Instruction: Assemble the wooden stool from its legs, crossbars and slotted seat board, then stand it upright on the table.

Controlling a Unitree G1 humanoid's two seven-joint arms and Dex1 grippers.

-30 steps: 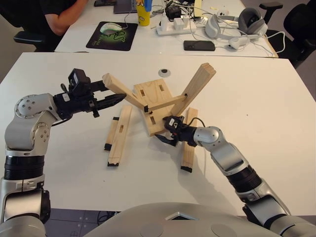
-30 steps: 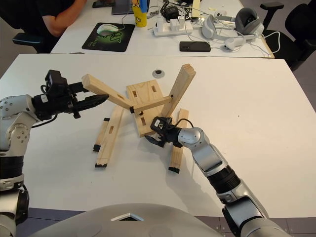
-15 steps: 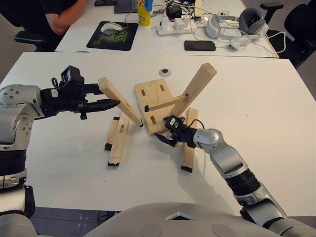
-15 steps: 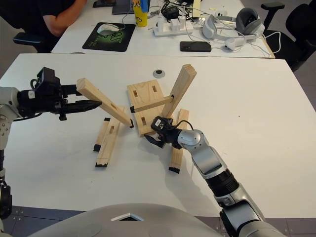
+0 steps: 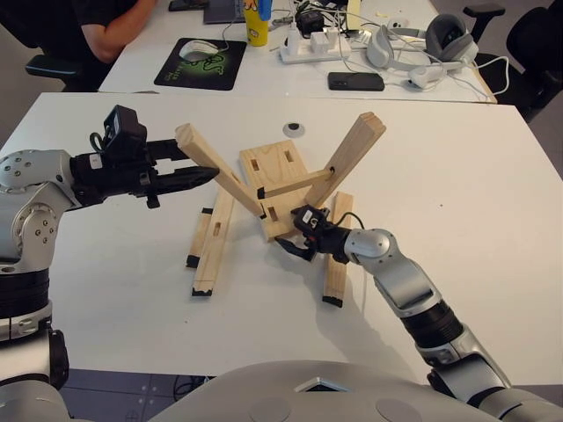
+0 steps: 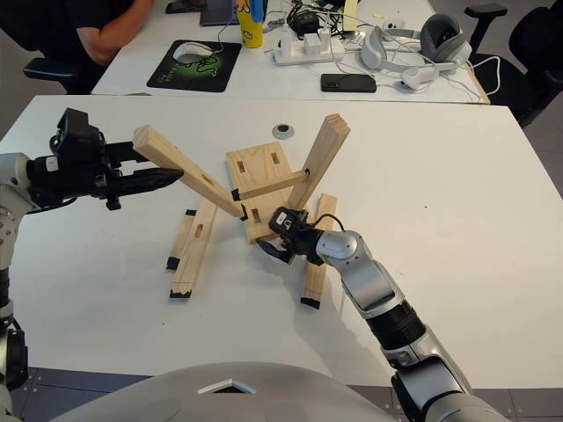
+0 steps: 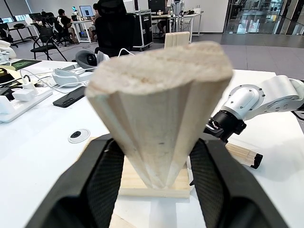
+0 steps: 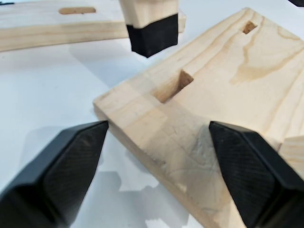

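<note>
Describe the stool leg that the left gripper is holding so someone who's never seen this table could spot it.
On the white table, find the slotted seat board in the middle. Just left of it one leg slants through the air, clamped in the left gripper, black-capped end down by the board's edge. The other loose legs lie flat on the table.

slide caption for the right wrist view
Right gripper open astride the seat board corner, black-tipped leg poised near it.
</note>
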